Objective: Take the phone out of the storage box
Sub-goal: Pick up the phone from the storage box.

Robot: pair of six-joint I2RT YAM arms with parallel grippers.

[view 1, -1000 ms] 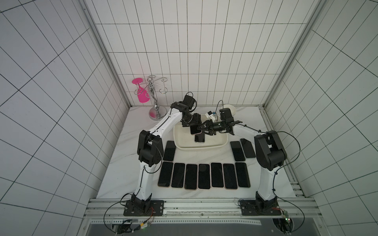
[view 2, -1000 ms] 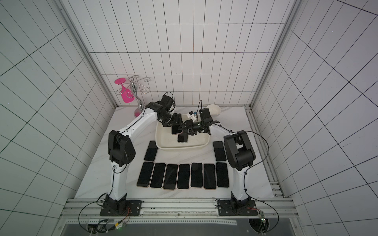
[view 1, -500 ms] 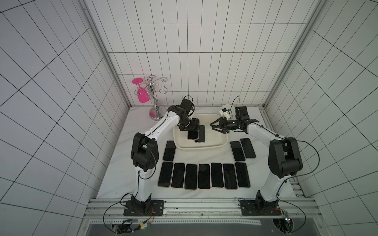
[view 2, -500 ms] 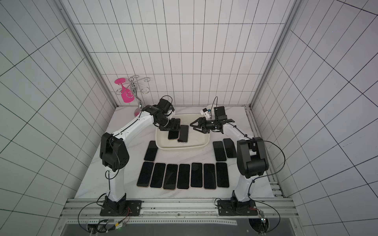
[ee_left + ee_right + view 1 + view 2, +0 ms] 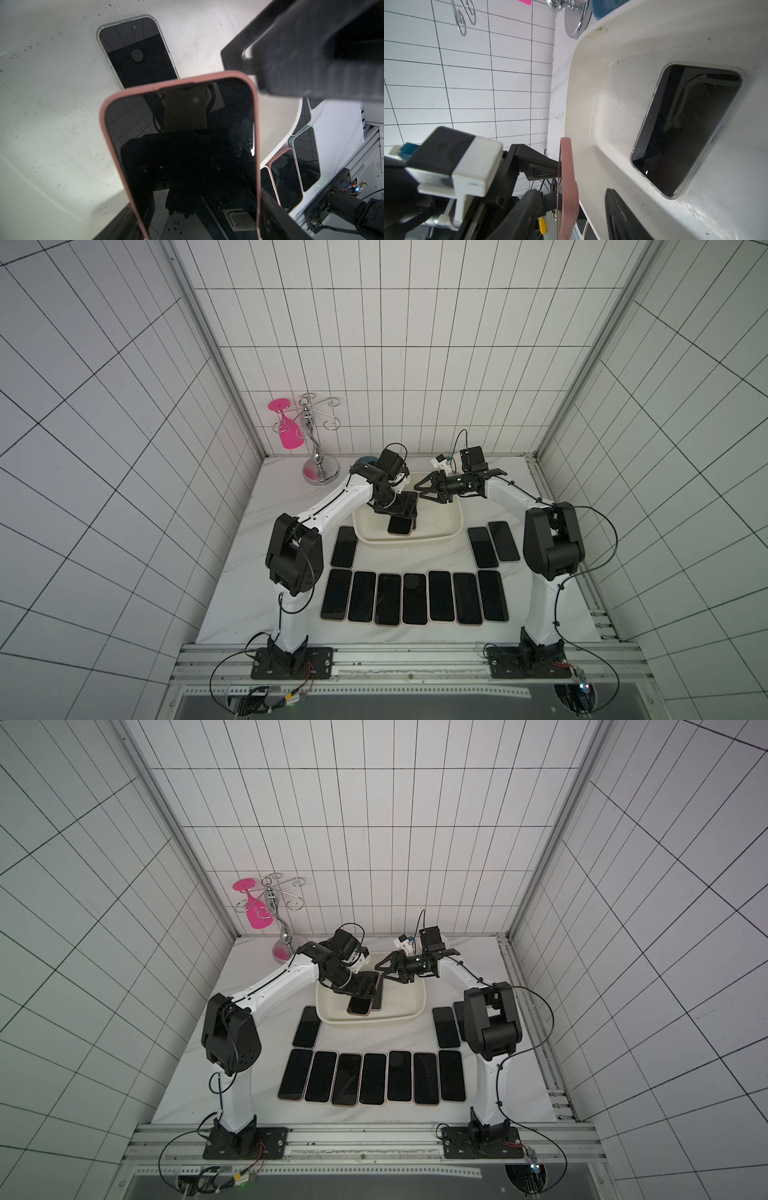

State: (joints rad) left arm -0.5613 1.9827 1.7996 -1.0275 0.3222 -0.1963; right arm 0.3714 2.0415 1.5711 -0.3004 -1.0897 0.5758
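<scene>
The cream storage box (image 5: 451,526) (image 5: 417,1006) sits at mid-table in both top views. My left gripper (image 5: 400,511) (image 5: 365,988) (image 5: 197,218) is shut across the width of a pink-cased phone (image 5: 401,527) (image 5: 359,1007) (image 5: 182,135), which is tilted above the box floor. My right gripper (image 5: 419,493) (image 5: 380,972) (image 5: 571,209) is open, its fingers (image 5: 618,214) standing either side of that phone's edge (image 5: 568,176) without touching it. A second phone in a clear case (image 5: 137,54) (image 5: 685,128) lies flat in the box.
Several phones (image 5: 415,603) lie in a row on the table in front of the box. One more (image 5: 345,546) lies left of it and two (image 5: 492,543) lie right of it. A chrome stand (image 5: 318,464) with a pink glass (image 5: 286,431) and a blue bowl (image 5: 365,460) are at the back left.
The right gripper drew back to the right, then came back to the middle of the box beside the held phone. The left gripper stayed over the box.
</scene>
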